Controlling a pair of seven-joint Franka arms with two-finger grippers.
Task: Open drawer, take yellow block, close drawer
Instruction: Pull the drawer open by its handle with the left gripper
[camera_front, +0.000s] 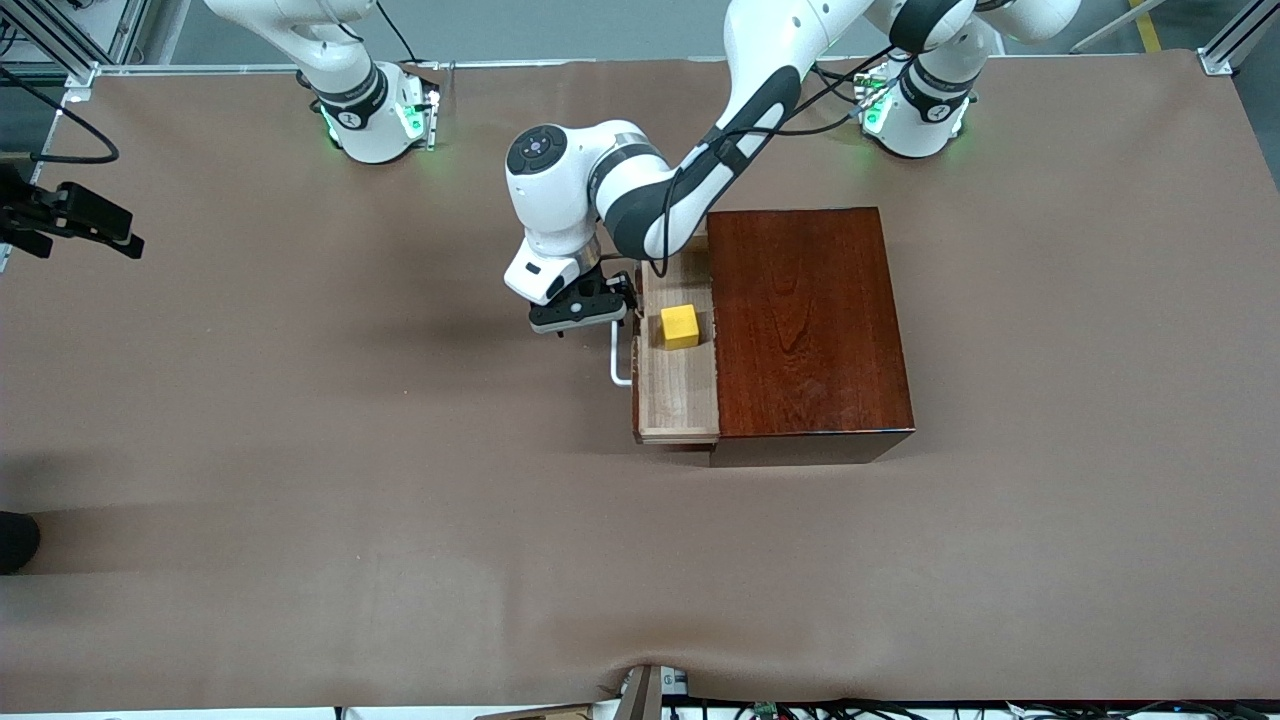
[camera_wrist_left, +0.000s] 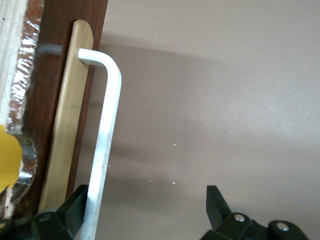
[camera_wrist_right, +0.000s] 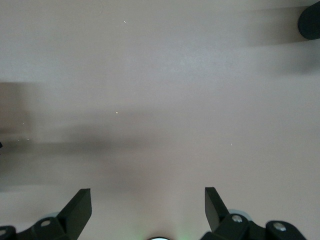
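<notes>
The drawer (camera_front: 680, 395) stands pulled out of the dark reddish-brown box (camera_front: 810, 320), toward the right arm's end of the table. The yellow block (camera_front: 680, 326) lies in the drawer's tray, and a corner of the yellow block (camera_wrist_left: 7, 160) shows in the left wrist view. My left gripper (camera_front: 598, 320) hangs open at the white bar handle (camera_front: 620, 366). In the left wrist view the handle (camera_wrist_left: 107, 125) runs between the fingers of that gripper (camera_wrist_left: 146, 200), close against one fingertip (camera_wrist_left: 76, 202). My right gripper (camera_wrist_right: 147, 200) waits open over bare table, holding nothing.
A brown mat (camera_front: 300, 450) covers the table. A dark round object (camera_front: 15, 540) sits at the table's edge toward the right arm's end, and a black device (camera_front: 75, 215) juts in at that same end.
</notes>
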